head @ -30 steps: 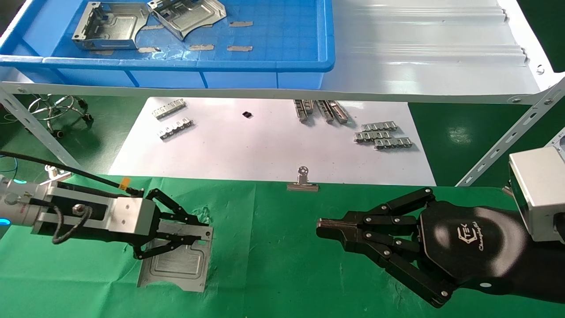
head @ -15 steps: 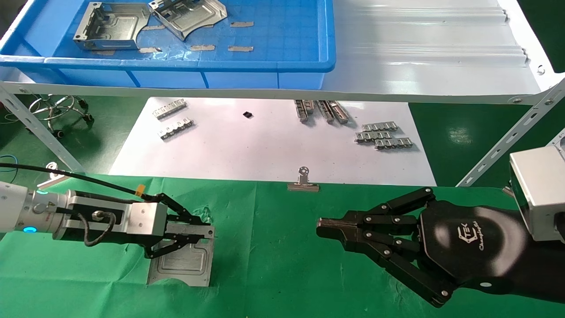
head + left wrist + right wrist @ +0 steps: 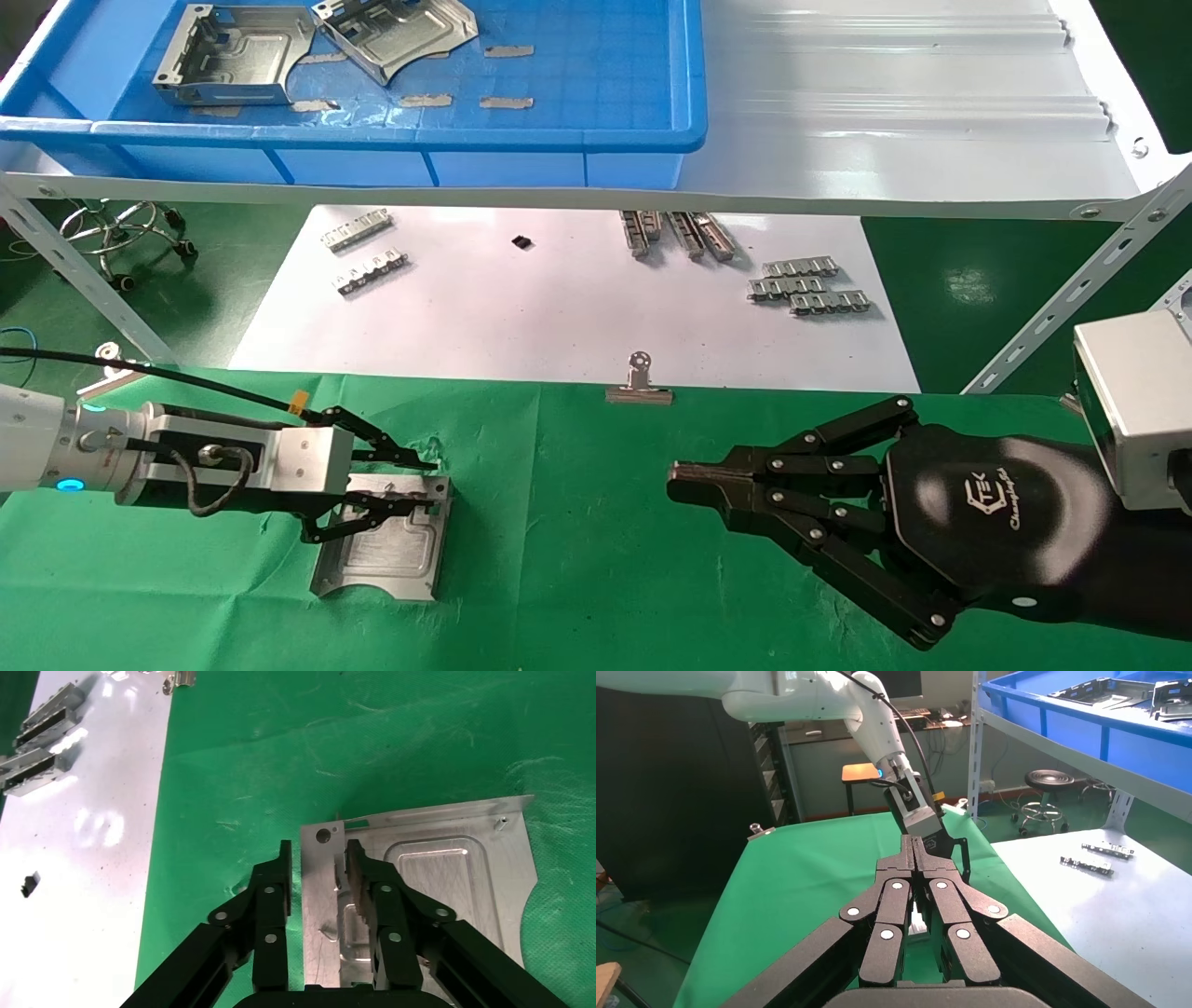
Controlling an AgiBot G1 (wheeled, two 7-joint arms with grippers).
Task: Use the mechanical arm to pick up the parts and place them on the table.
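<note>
**Desk:** Lowered since a second ago? What changed?

**Photographer:** Yes. The plate (image 3: 377, 554) was tipped up on one side in the left gripper (image 3: 430, 483) and now lies nearly flat on the table (image 3: 577, 559). The arm has slid with it a little toward the binder clip (image 3: 639, 382).

**Desk:** Start at the fingers (image 3: 270, 903).

**Photographer:** They are parted and straddle the plate's holed edge strip. In the left wrist view, one toothed pad sits against the metal and the other stands just clear, with green cloth showing between. It reads as let go or letting go, not clamped. The plate rests nearer the robot than the clip and off to its left.

**Desk:** And the other arm?

**Photographer:** The right gripper (image 3: 684, 485) hangs idle over the cloth, nearer than the clip and just right of it, its tips pressed together on nothing.

**Desk:** How will these parts handle?

**Photographer:** By my judgement they are stiff, thin and light, with slick bare metal and sharp stamped edges. Lying flat they offer little to pinch, so a rim or an upturned flange is the place to grip. Two more (image 3: 233, 56) sit in the blue bin (image 3: 559, 135), beyond the clip and to its left, with their flanges up.
</note>
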